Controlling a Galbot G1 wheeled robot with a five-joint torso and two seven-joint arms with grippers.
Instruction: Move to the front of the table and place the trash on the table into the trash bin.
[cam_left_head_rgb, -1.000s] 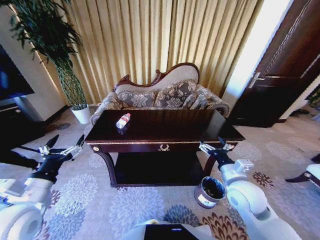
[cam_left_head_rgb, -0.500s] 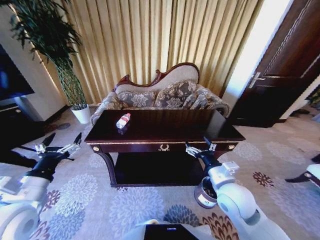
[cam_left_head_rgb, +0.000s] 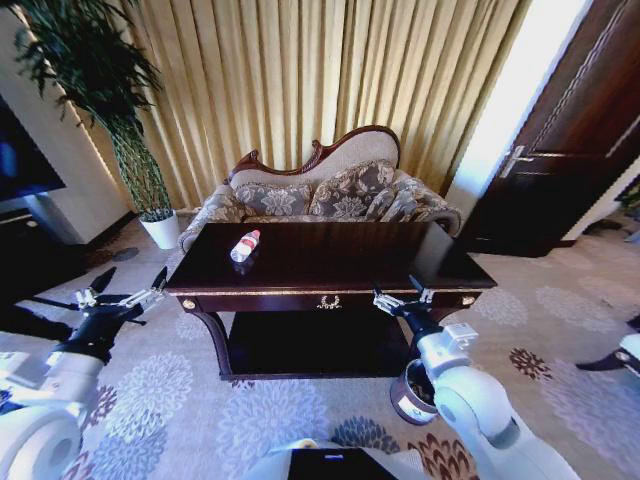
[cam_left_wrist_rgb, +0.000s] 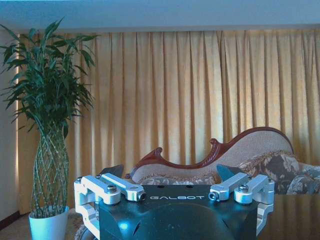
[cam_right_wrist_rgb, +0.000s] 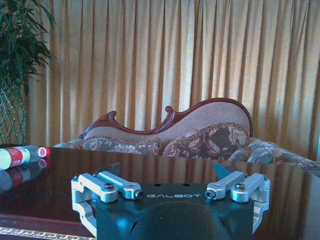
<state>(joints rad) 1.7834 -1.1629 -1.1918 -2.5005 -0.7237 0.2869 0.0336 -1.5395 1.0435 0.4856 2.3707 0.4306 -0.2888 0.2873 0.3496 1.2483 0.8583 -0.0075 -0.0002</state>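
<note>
The bottle (cam_left_head_rgb: 245, 245) lay on the table (cam_left_head_rgb: 330, 262) before the sofa (cam_left_head_rgb: 320, 195); the bin (cam_left_head_rgb: 412, 392) stood behind the right arm (both grippers (cam_left_head_rgb: 402, 297) (cam_left_head_rgb: 122, 294) gaped, holding nothing).

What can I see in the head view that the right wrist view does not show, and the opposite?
Head view alone: the trash bin on the carpet by the right arm, the left gripper open beside the table, and the door. Right wrist view alone: the lettering on the right gripper. Both: the bottle, the sofa, the curtains, the open right gripper.
</note>
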